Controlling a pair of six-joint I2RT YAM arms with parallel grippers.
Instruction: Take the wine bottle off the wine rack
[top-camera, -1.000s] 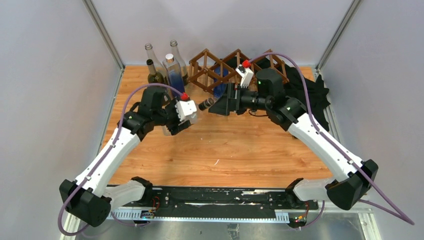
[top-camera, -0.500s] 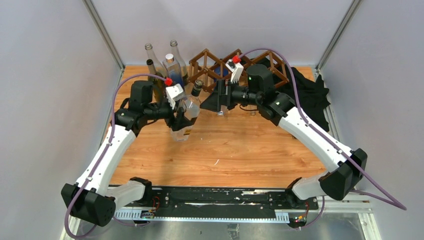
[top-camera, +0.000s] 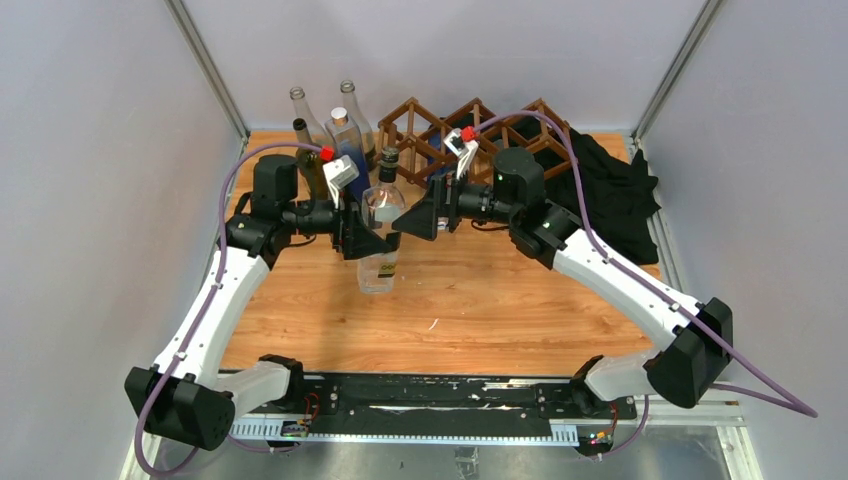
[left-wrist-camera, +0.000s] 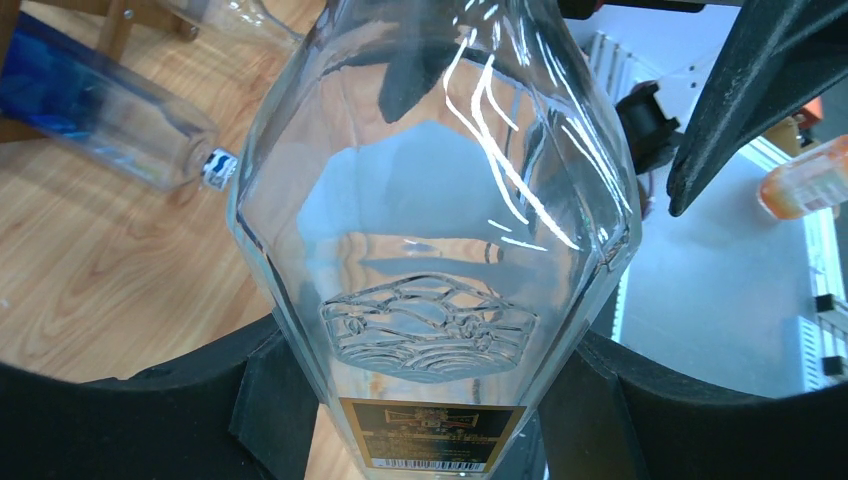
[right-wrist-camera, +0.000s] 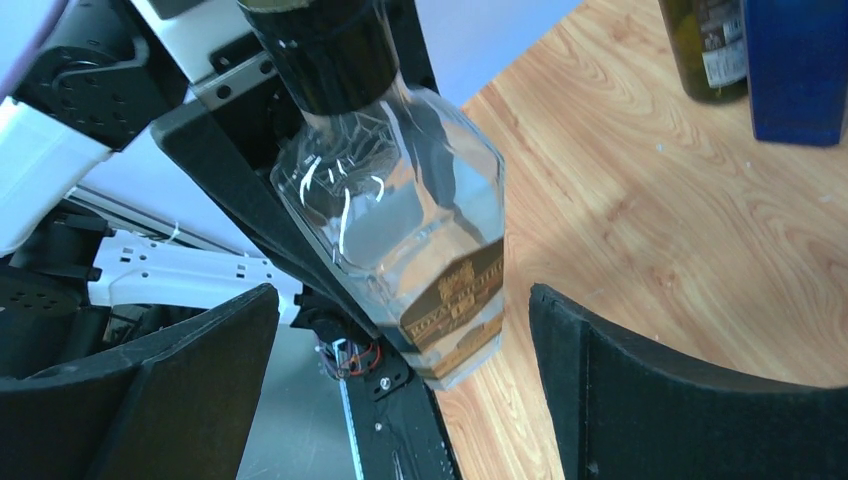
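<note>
At tabletop (top-camera: 480, 300) centre, 7 o'clock of the wine rack (top-camera: 470, 135): wine bottle (top-camera: 383, 205), clear, upright, off the rack. Left end effector (top-camera: 368, 240) reaches in level from 9 o'clock, clamped on its body. Right end effector (top-camera: 412, 218), spread wide, faces it from 3 o'clock, just beside.

Place: it was a robot test cell in a lab.
Walls: plain grey panels (top-camera: 100, 150) between aluminium posts (top-camera: 205, 65) closed three sides.
Bench: a light wooden tabletop (top-camera: 480, 320); a black metal base rail (top-camera: 440, 392) carried white robot arms (top-camera: 215, 310).
</note>
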